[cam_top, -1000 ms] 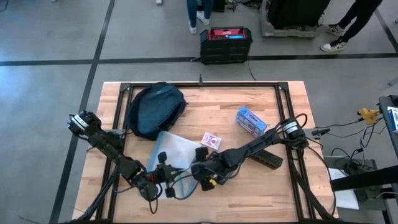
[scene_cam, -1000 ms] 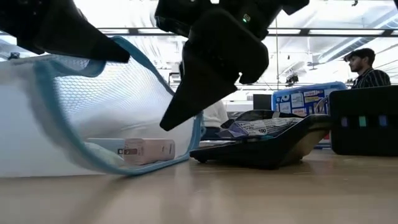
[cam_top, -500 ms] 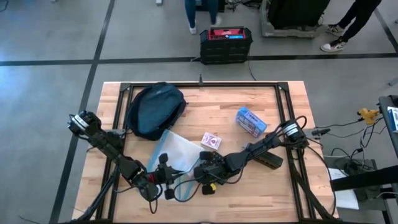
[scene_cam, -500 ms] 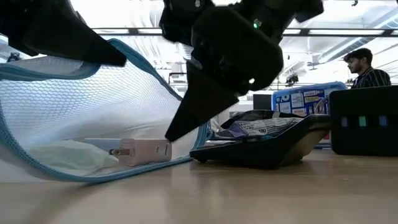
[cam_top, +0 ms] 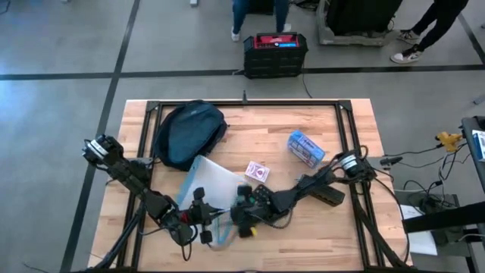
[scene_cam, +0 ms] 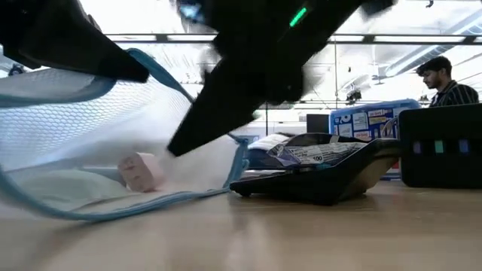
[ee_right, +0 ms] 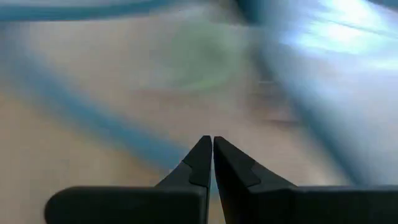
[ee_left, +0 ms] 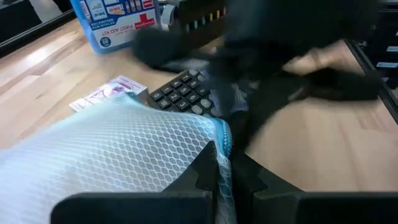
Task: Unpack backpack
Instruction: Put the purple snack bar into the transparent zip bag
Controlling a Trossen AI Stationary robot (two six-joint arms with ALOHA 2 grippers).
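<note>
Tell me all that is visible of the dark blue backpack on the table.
The backpack is dark navy, of soft-looking fabric, rounded and oblong. It lies flat on the wooden table in the far left part, by the black frame rail. A curved seam or zip line crosses its top. The white mesh pouch lies at its near edge; whether they touch is unclear. Neither gripper touches it. Whether it is open cannot be told.

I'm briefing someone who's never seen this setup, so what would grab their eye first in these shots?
First, the two dark arms meeting at the table's near edge: the left gripper is shut on the rim of a clear mesh zip bag, and the right gripper is beside it, jaws shut. Behind them the navy backpack lies at the far left, with a blue first aid box toward the right.
</note>
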